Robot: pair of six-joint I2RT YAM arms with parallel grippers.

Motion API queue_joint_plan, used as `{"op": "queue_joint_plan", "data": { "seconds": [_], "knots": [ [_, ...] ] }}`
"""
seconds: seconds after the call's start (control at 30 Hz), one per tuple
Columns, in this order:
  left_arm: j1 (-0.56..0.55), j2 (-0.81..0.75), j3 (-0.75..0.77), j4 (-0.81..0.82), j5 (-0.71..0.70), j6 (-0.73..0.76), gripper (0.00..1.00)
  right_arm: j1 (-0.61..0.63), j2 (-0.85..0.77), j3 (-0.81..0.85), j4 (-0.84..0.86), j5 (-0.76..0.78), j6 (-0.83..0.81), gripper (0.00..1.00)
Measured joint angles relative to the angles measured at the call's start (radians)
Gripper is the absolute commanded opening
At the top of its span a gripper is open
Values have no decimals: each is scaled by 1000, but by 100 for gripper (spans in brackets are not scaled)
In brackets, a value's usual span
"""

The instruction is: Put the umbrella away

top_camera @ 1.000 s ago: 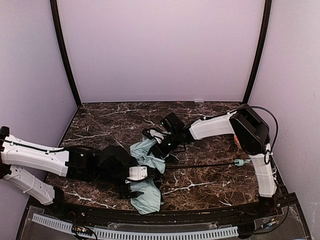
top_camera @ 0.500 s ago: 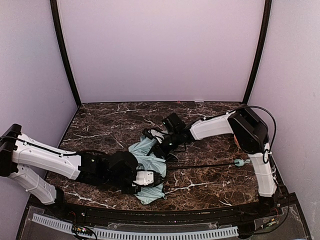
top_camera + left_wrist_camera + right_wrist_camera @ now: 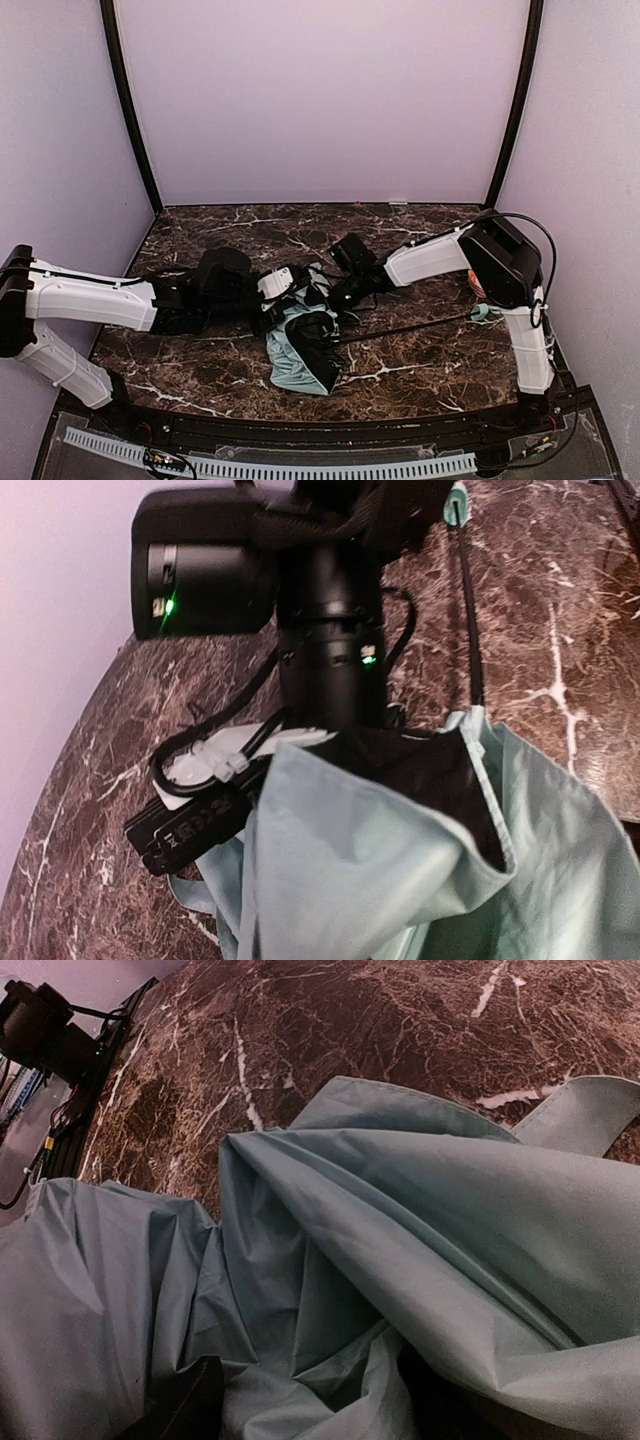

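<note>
The umbrella [image 3: 298,352] lies crumpled in the middle of the table, mint-green outside with black lining showing. Its thin black shaft [image 3: 410,327] runs right to the small green handle [image 3: 480,312]. My left gripper [image 3: 283,288] is at the canopy's upper left edge, shut on a fold of the fabric. In the left wrist view that fabric [image 3: 360,850] drapes over and hides the jaws. My right gripper [image 3: 336,292] is on the canopy's top from the right. In the right wrist view its dark fingers [image 3: 180,1405] flank a bunch of green cloth [image 3: 330,1290], open around it.
The dark marble table [image 3: 200,250] is enclosed by pale walls, with a black rail along the near edge [image 3: 300,432]. An orange-and-white round object [image 3: 473,283] peeks out behind the right arm's elbow. The right arm's wrist [image 3: 325,660] stands close in front of my left gripper.
My left gripper has gone from open to shut on the canopy's edge. It has moved from the front of the table toward the middle, dragging fabric and turning up black lining. The right arm barely moved.
</note>
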Motion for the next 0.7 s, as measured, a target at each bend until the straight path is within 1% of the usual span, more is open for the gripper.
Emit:
{"op": "queue_joint_plan", "data": {
  "seconds": [0.17, 0.3, 0.43, 0.57, 0.7],
  "knots": [
    [73, 164, 60, 12, 15, -61, 0, -2, -3, -4, -1, -21, -18, 60],
    [86, 235, 64, 32, 47, -80, 0, -19, -4, -17, 18, -48, -3, 63],
    [99, 255, 51, 80, 93, -101, 0, -45, -32, -69, 65, -64, 75, 66],
    [112, 255, 18, 117, 137, -112, 0, -71, -79, -126, 90, -39, 176, 68],
    [120, 248, 7, 117, 159, -112, 0, -117, -181, -228, 125, -34, 263, 70]
  ]
}}
